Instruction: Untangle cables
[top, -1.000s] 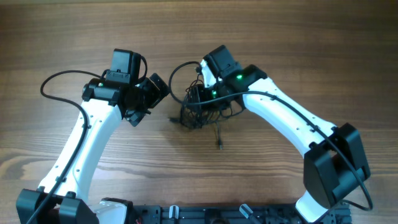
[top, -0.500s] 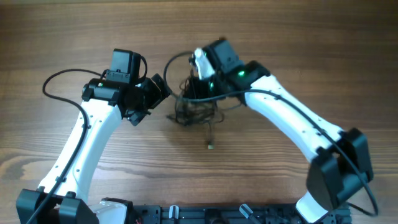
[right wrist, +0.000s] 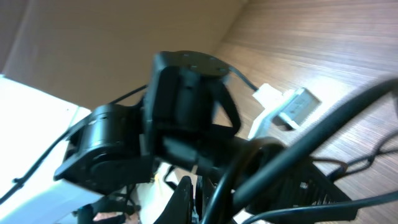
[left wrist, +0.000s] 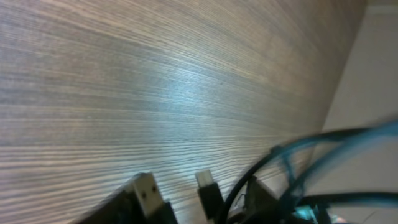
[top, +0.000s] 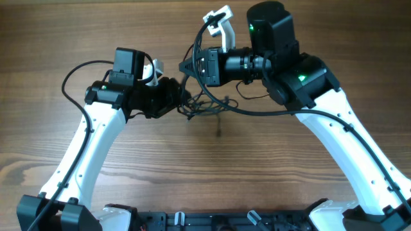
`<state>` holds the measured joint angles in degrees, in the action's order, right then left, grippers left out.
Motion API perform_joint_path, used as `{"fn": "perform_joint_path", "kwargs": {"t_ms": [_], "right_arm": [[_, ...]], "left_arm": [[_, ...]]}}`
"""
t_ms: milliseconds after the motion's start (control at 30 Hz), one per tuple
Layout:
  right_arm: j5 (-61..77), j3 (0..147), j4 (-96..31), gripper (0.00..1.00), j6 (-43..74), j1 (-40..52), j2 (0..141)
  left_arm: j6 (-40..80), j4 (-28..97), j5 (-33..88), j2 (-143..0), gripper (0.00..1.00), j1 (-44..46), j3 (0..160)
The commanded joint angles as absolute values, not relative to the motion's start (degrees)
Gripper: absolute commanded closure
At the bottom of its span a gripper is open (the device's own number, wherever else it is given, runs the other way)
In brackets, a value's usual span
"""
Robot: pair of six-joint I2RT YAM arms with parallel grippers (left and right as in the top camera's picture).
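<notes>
The cables (top: 209,106) are a loose dark tangle at the table's middle, drawn up between both arms. My right gripper (top: 191,67) is raised and points left, shut on a thin strand that runs down into the tangle. In the right wrist view its fingers (right wrist: 186,198) press together beside dark cable loops. My left gripper (top: 182,99) reaches into the tangle's left side. The left wrist view is blurred, showing a silver-tipped plug (left wrist: 146,188) and a smaller plug (left wrist: 208,186) close to the jaws. I cannot tell how the left jaws stand.
The wooden table (top: 77,38) stretches out on every side of the tangle. Thick black arm cables loop behind the left arm (top: 74,77) and over the right arm (top: 276,110). The left arm's black wrist (right wrist: 180,118) fills the right wrist view.
The right gripper shut, rose and swung toward the back, dragging the tangle up and left. The left gripper moved right into the tangle.
</notes>
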<state>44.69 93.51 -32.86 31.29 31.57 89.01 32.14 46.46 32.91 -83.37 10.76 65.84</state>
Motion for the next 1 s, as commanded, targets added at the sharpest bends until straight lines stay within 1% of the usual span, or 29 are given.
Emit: {"fn": "perform_joint_path", "kwargs": {"t_ms": [0, 67, 100, 133, 267, 433, 533, 633, 700, 733, 833, 900, 967], "right_arm": [[44.49, 94.28, -32.93, 0.96, 32.03, 29.93, 86.65], [39.05, 94.28, -35.99, 0.96, 31.94, 28.84, 85.71], [32.84, 94.28, -39.75, 0.96, 31.99, 28.03, 85.1], [28.25, 94.28, -42.63, 0.96, 32.14, 27.68, 84.84], [13.58, 94.28, -52.34, 0.96, 32.32, 27.14, 84.68], [-9.02, 94.28, -65.04, 0.96, 40.07, 27.11, 84.75], [-15.94, 94.28, -69.43, 0.96, 42.89, 27.11, 84.75], [-16.36, 94.28, -70.3, 0.96, 43.75, 27.14, 84.75], [-14.24, 94.28, -69.97, 0.87, 43.66, 27.14, 84.75], [-11.75, 94.24, -69.56, 0.78, 43.59, 27.14, 84.75], [-4.6, 94.13, -68.45, 0.58, 41.78, 27.14, 84.86], [0.73, 94.13, -67.26, 0.38, 38.57, 27.14, 84.9], [6.96, 94.13, -66.24, 0.26, 35.0, 27.14, 84.9]], "left_arm": [[30.81, 48.69, 26.26, -83.31, 0.74, 10.59, 65.52], [32.69, 50.63, 22.5, -83.31, 0.81, 10.59, 65.52], [33.93, 51.7, 20.58, -83.31, 0.91, 10.59, 65.52], [33.89, 51.99, 20.25, -83.31, 0.96, 10.59, 65.52], [33.91, 51.7, 20.25, -83.31, 0.96, 10.59, 65.52], [33.91, 51.29, 20.16, -83.31, 0.96, 10.59, 65.52], [33.91, 51.33, 19.81, -83.31, 0.96, 10.59, 65.52], [33.91, 51.31, 19.86, -83.31, 0.96, 10.59, 65.52], [33.93, 50.92, 21.96, -83.31, 0.96, 10.59, 65.54], [33.87, 49.71, 25.41, -83.24, 0.96, 10.59, 65.54], [33.85, 44.4, 35.77, -82.81, 0.96, 10.59, 65.54], [33.87, 40.01, 42.22, -82.54, 0.96, 10.57, 65.54], [33.89, 36.38, 47.2, -82.5, 0.96, 10.57, 65.54]]}}
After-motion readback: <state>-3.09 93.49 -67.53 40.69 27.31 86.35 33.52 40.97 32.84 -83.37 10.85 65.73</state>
